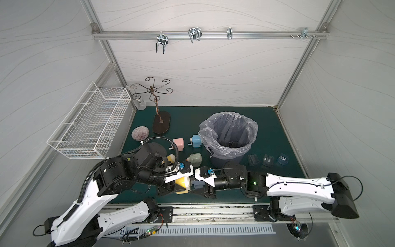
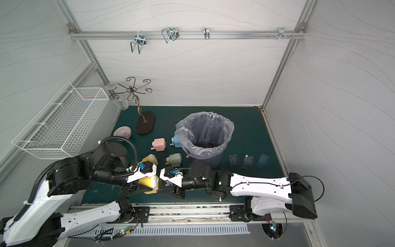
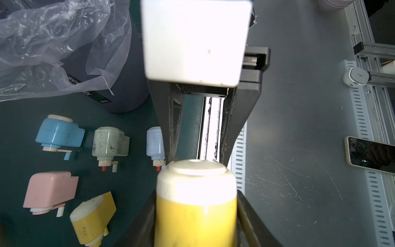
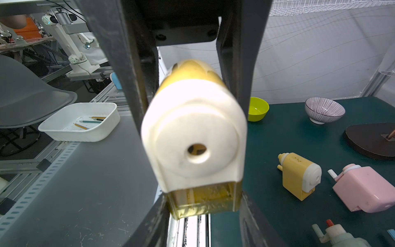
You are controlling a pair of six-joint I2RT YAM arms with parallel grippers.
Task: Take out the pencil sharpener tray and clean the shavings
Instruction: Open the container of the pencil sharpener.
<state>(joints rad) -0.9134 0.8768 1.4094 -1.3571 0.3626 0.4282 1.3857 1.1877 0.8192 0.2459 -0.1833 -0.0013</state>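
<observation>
Lined bin (image 1: 227, 136), centre of mat (image 1: 277, 128): receiving point for waste. Yellow sharpener (image 3: 195, 224), near edge, left of centre: clamped in left gripper (image 3: 195, 192). Its tray (image 4: 203, 205): still seated, pinched by right gripper (image 4: 203, 196); extraction and emptying remain. Three loose trays (image 1: 268, 160) lie right of bin.

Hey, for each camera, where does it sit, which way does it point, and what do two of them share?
Top views: high over the front rail, looking down toward the back wall; left arm and right arm show.
Left wrist: on the left arm, looking along the left gripper at the right gripper; its own fingers show.
Right wrist: on the right arm, facing the opposite way; its own fingers flank the tray.
Shared: both wrist views show the held yellow sharpener, opposite ends.
</observation>
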